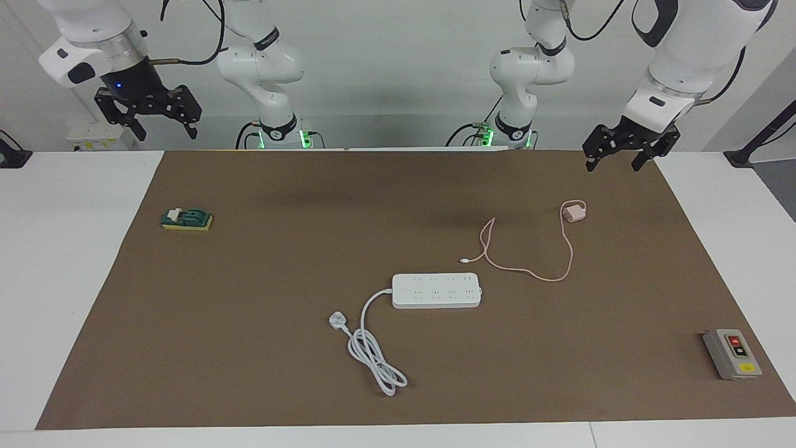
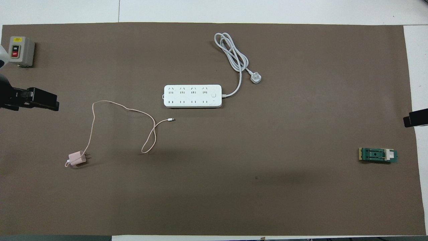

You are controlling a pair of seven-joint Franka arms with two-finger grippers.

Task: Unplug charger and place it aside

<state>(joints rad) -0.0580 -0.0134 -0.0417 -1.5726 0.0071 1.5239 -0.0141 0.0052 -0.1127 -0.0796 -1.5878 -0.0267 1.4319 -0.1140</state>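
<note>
Facing view: a pale pink charger [image 1: 573, 214] lies unplugged on the brown mat [image 1: 261, 274], nearer to the robots than the white power strip [image 1: 436, 290] and toward the left arm's end of the table. Its thin pink cable [image 1: 528, 271] loops away from the robots and doubles back, its free connector resting near the strip without touching it. The left gripper [image 1: 614, 161] hangs in the air over the mat's robot-side edge, above and apart from the charger, fingers spread wide and holding nothing. The right gripper [image 1: 163, 127] waits raised at the right arm's end, its fingers also apart and empty. A green knife switch [image 1: 186, 219] sits on the mat below it; a grey switch box [image 1: 732, 354] with red and black buttons stands at the corner farthest from the robots on the left arm's end.

Overhead view: the charger [image 2: 77, 158] lies on its side, prongs pointing toward the middle of the mat [image 2: 267, 187], well apart from the power strip [image 2: 192, 96]. The strip's own thick white cord [image 2: 234, 57] lies coiled farther from the robots, its plug loose on the mat. Only dark edges of the left gripper [image 2: 40, 103] and right gripper [image 2: 416, 118] show.
</note>
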